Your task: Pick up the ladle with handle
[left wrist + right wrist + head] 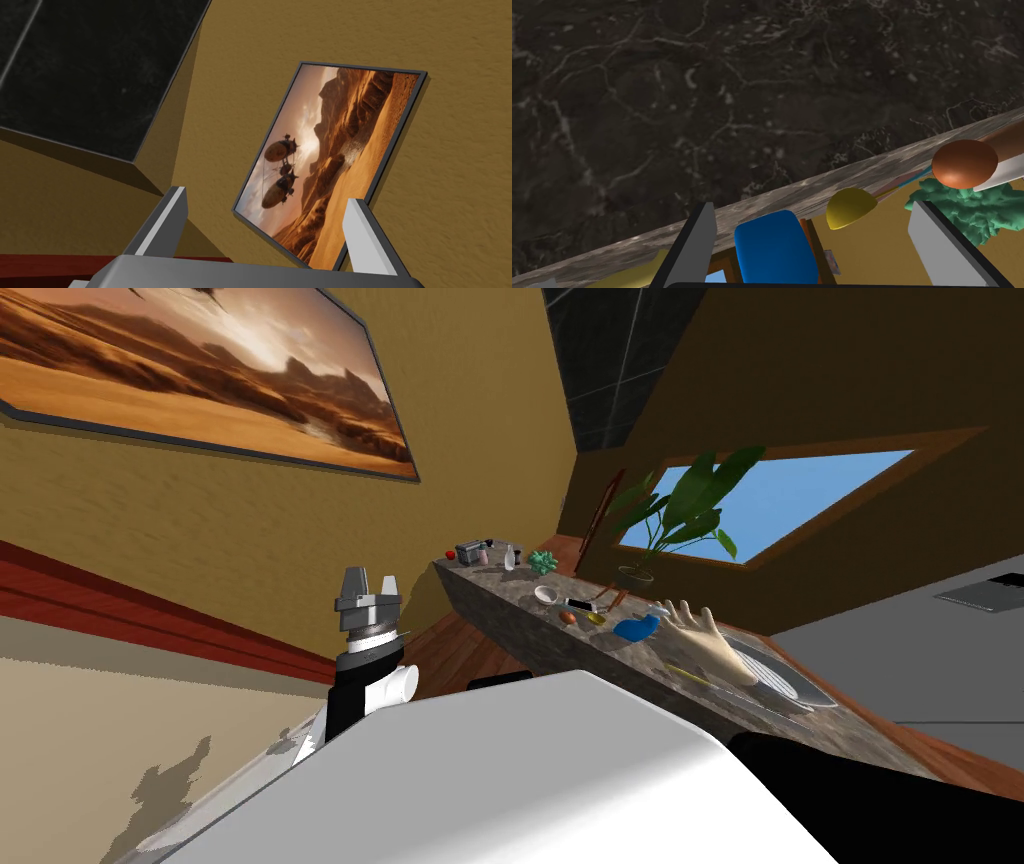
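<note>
Left gripper (371, 580) is up at my left side, aimed at the wall. Fingers are apart, nothing in them, idle.

Moving right, the marble counter (520, 623) runs diagonally away from me with clutter along the top. I take the ladle (850, 207) to be the yellow-bowled piece. It sits on the counter near the front edge, between the blue object (774, 247) and a brown ball (964, 164), with a green lump (962, 212) near the ball.

Right gripper (812, 204) is released and holds nothing. It is low against the counter's dark front face, under the lip. The ladle lies beyond that lip, not between the fingers. Farther right on the counter are a pale glove (705, 638), then the sink (815, 700).

Step in hand, my read: approach. The hand needs to rise over the counter lip first, then come down from above onto the handle, not the bowl. A round bowl would likely slip between thin blades. Keep the fingers wide, set them across the handle, and stay clear of the blue object just beside.

Orientation: the bowl's round side seems to rest on the counter. A thin handle seems to leave it toward the brown ball, so the long axis runs roughly along the counter's edge. The handle is thin and partly hidden, so I can't tell where it ends.
</note>
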